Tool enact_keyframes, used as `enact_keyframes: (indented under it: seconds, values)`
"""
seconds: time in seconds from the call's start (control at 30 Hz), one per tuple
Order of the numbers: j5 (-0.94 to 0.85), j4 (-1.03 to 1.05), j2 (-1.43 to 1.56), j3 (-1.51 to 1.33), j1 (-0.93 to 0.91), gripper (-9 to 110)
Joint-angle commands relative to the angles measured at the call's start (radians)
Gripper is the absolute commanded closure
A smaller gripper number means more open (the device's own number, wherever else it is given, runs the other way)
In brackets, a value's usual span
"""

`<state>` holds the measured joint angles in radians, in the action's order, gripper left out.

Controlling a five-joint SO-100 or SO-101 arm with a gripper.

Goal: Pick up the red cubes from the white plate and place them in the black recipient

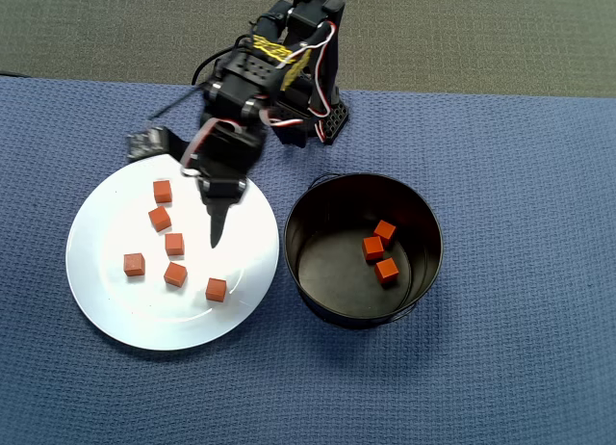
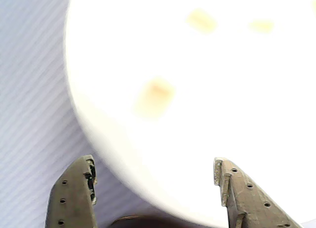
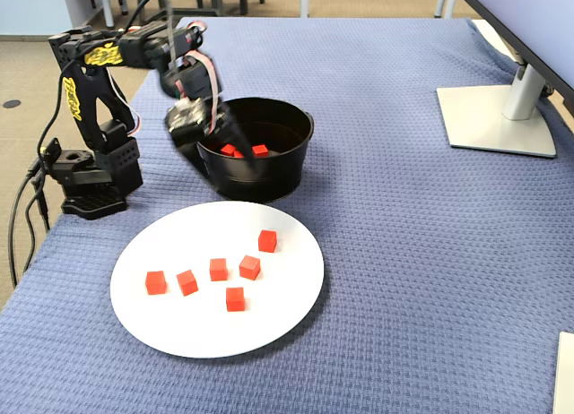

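Gripper (image 2: 155, 188) spread wide and empty, fingers framing the plate's near rim in the wrist view; in the overhead view, pointing down over the plate's right half, between the cube cluster and the pot.

Six cubes on the plate (image 1: 115, 310): one near the top (image 1: 163, 191), one below it (image 1: 160, 218), one in the middle (image 1: 174, 244), one out at the left (image 1: 134, 264), one low in the cluster (image 1: 175, 274), one at lower right (image 1: 216, 289). Three more lying in the pot (image 1: 423, 272), at (image 1: 385, 230), (image 1: 373, 248) and (image 1: 387, 270). Plate and pot just beside each other on the blue cloth surface (image 1: 520, 368).

Risks, as a judgement: middle cubes sitting close together, so a wide descent could nudge a neighbour or catch two at once. Glossy plate likely slick, so a cube pushed by one finger may skid rather than seat. Wrist view heavily overexposed, cubes only pale smudges there, so alignment from that camera looks unreliable. Tall pot wall and wire handle near the transfer path: a low carry could clip the rim.

Arm (image 3: 90, 82) reaching out from its base at the surface's edge, upper links folded high, wrist bent so the gripper hangs steeply downward. Height above the plate hard to tell; the fixed view blurs the gripper against the pot.
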<state>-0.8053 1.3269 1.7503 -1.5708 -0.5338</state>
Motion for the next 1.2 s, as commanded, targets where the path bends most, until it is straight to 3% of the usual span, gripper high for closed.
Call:
enact_keyframes:
  seconds: [0.0, 0.2, 0.4, 0.9, 1.17]
  values:
    - [-0.247, 0.04, 0.009, 0.021, -0.14, 78]
    - [-0.296, 0.008, 0.023, -0.043, -0.302, 82]
    - [-0.276, -0.158, -0.002, -0.238, -0.385, 84]
    - [-0.29, -0.295, -0.115, -0.354, -0.437, 79]
    - [-0.472, -0.284, -0.184, -0.301, -0.439, 77]
